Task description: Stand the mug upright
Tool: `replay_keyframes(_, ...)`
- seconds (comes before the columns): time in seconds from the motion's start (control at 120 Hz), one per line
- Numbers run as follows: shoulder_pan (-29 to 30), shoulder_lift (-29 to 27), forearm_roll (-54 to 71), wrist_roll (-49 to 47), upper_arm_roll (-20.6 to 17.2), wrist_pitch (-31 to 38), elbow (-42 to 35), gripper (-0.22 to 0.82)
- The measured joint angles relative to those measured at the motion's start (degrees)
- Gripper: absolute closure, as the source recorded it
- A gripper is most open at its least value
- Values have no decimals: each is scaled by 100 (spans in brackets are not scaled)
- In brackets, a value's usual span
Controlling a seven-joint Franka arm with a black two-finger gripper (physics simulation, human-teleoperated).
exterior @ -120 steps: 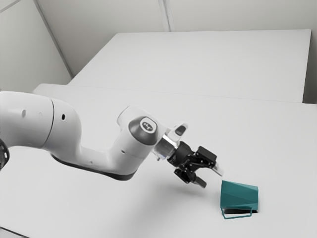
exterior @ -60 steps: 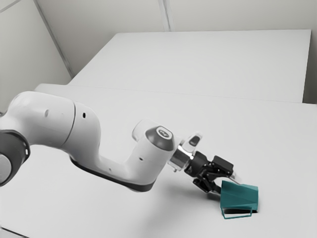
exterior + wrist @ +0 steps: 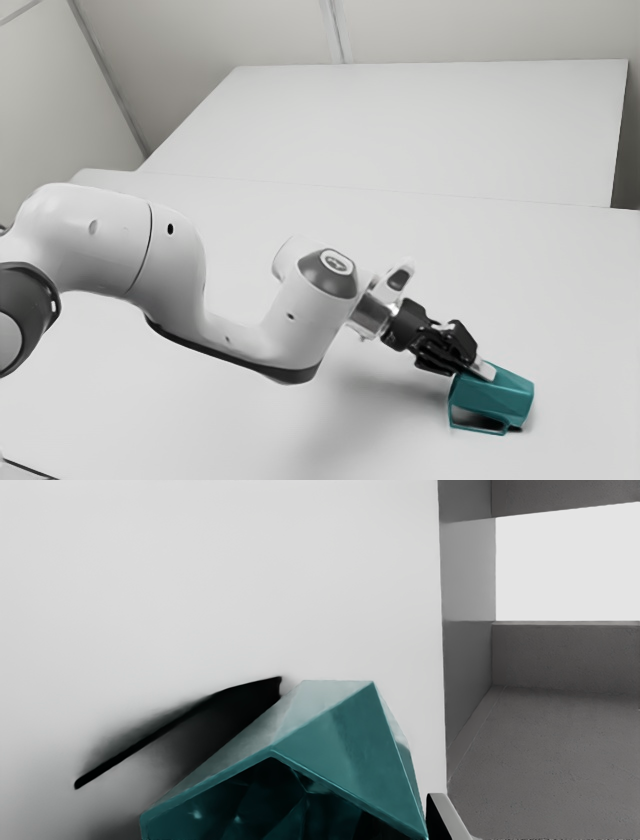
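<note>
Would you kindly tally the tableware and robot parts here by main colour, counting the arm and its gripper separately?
Teal: 1, the mug
White: 1, the arm
Black: 1, the gripper
Total: 3

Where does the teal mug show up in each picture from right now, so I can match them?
Exterior view: the mug lies tipped over toward the lower right, at the end of the gripper.
Wrist view: the mug sits between its dark shadow and the gripper, its opening facing the camera.
Shared landmark: the white tabletop beneath the mug.
</note>
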Motion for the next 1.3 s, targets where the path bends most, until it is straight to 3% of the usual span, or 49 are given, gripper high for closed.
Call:
replay_keyframes(0.3, 8, -145, 61, 222, -73, -4, 33, 77)
replay_keyframes(0.492, 37, -808, 234, 243, -76, -3, -30, 78)
replay_keyframes(0.583, 146, -1168, 1306, -1, -16, -4, -37, 78)
replay_keyframes(0.7, 142, -1476, 2978, -468, 457, -240, 23, 79)
replay_keyframes(0.958, 262, -1692, 5951, -1547, 1626, -1634, 717, 79)
replay_keyframes(1.3, 1458, -1569, 7366, -2318, 2015, -2185, 965, 79)
